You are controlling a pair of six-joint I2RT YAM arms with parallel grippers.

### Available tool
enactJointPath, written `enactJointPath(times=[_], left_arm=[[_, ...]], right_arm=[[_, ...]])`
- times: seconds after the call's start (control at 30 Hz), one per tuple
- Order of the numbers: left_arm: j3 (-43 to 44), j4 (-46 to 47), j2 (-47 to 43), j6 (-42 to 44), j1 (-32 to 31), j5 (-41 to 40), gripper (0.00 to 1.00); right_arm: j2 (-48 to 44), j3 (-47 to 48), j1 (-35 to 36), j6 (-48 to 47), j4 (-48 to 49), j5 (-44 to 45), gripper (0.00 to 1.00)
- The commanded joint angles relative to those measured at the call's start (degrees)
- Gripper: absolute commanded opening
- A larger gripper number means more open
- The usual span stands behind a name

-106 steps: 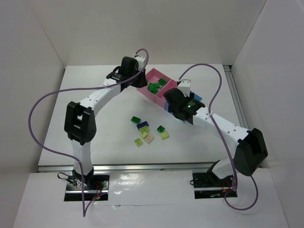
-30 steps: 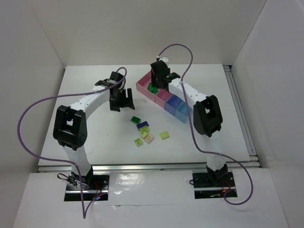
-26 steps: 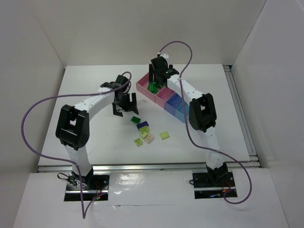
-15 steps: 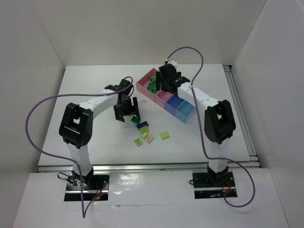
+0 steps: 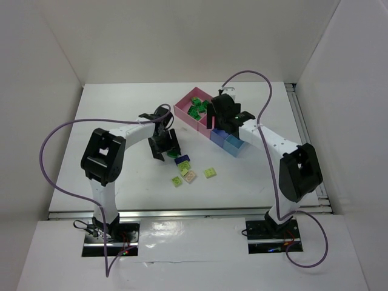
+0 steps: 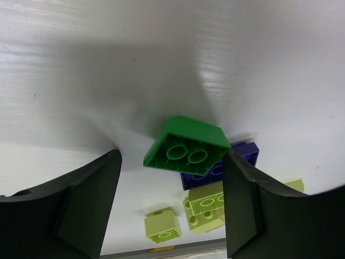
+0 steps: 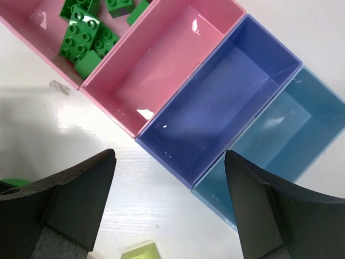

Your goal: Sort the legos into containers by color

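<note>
The left end effector point(image 6: 170, 162) is being held low over the tabletop point(image 5: 121, 109) with its fingers spread wide. A single dark green brick point(image 6: 187, 147) is thus being straddled without being touched, which is judged to be the set-up for a pinch not yet made. The brick appears tilted. In the left wrist view a blue-purple brick point(image 6: 237, 162) is lying just beside it at 4 o'clock, perhaps touching, with pale yellow-green bricks point(image 6: 207, 208) just beyond; that is probably why the fingers are being placed to either side of the green one alone. In the top view the other loose pieces, a beige brick point(image 5: 190, 176) among them, are lying at about 5 o'clock of that end effector. The right end effector point(image 7: 170, 162) is being held spread and empty above the row of containers, at about 1 o'clock of the loose pile, probably waiting clear of the other arm's work. The larger pink bin point(image 7: 40, 16) is already being used for dark green pieces point(image 7: 81, 38) and is therefore judged the target. Nothing is showing in the smaller pink bin point(image 7: 167, 59), the violet-blue bin point(image 7: 232, 97) or the light blue bin point(image 7: 280, 135).
</note>
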Motion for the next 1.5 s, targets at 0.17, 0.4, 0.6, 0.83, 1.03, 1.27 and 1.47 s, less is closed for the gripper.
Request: enactJointPath(times=[0.17, 0.4, 0.6, 0.83, 1.03, 1.27, 1.47], left_arm=[[6.6, 0.6, 5.8, -0.5, 0.0, -0.4, 0.69], [7.4, 0.0, 5.3, 0.5, 0.0, -1.0, 0.52], [8.1, -1.0, 4.7, 2.1, 0.0, -1.0, 0.37], [11.0, -2.1, 4.1, 3.9, 0.0, -2.0, 0.33], [16.4, -4.4, 4.1, 5.0, 0.0, -2.7, 0.32], [25.1, -4.4, 5.5, 5.0, 1.2, -1.7, 0.32], [41.4, -5.8, 12.6, 4.5, 2.5, 0.6, 0.32]], right_arm=[[-2.7, -0.9, 1.9, 0.7, -0.9, 1.8, 0.89], [-2.1, -0.9, 1.9, 0.7, -0.9, 2.3, 0.89], [-2.1, -0.9, 1.9, 0.7, -0.9, 2.3, 0.89], [-2.1, -0.9, 1.9, 0.7, -0.9, 2.3, 0.89], [-2.1, -0.9, 1.9, 0.7, -0.9, 2.9, 0.89], [-4.0, -1.5, 1.9, 1.8, -1.4, 5.6, 0.89], [-7.5, -4.3, 2.4, 2.9, -3.9, 6.1, 0.89]])
